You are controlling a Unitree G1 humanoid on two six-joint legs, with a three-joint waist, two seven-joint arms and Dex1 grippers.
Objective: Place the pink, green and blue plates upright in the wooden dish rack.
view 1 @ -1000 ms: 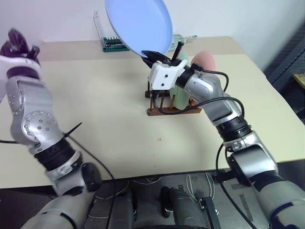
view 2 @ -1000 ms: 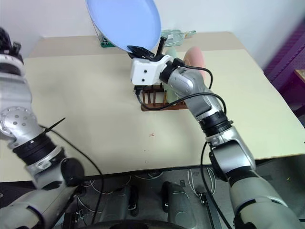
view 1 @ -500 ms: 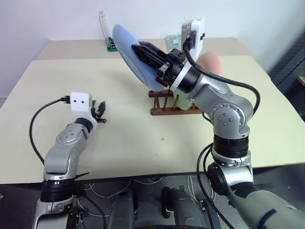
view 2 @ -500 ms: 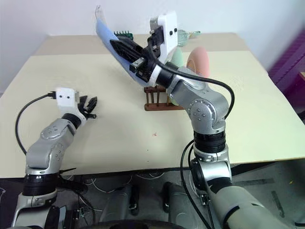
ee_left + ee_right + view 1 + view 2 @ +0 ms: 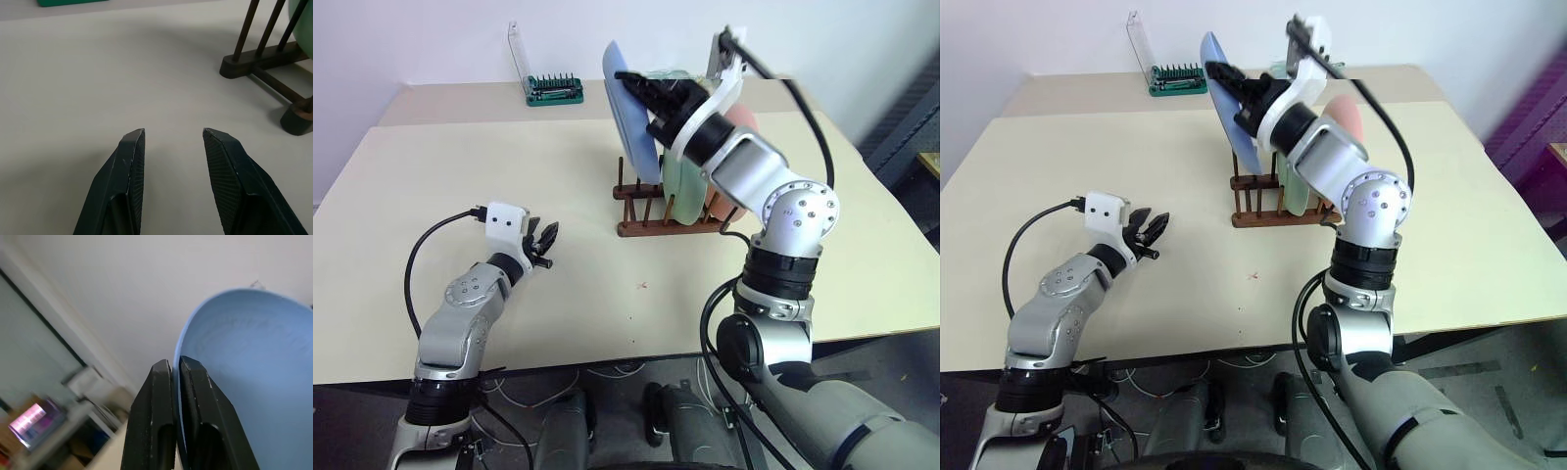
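Note:
My right gripper (image 5: 644,95) is shut on the rim of the blue plate (image 5: 625,110), seen close in the right wrist view with the fingers (image 5: 161,382) pinching the plate's (image 5: 244,357) edge. The plate stands on edge, tilted, over the left end of the wooden dish rack (image 5: 668,213); I cannot tell whether it touches the pegs. In the rack stand the green plate (image 5: 683,186) and, behind it, the pink plate (image 5: 741,125). Low over the table, left of the rack, my left gripper (image 5: 544,245) is open and empty (image 5: 173,132).
A green tool holder (image 5: 554,91) with a clear plastic back stands at the table's far edge. The beige table (image 5: 460,166) spreads wide to the left and in front of the rack. The rack's near end (image 5: 264,63) lies off to the right of my left fingers.
My right wrist has rolled, turning the blue plate from broad-face overhead to edge-on above the rack. My left arm has come down from high at the left to low over the table.

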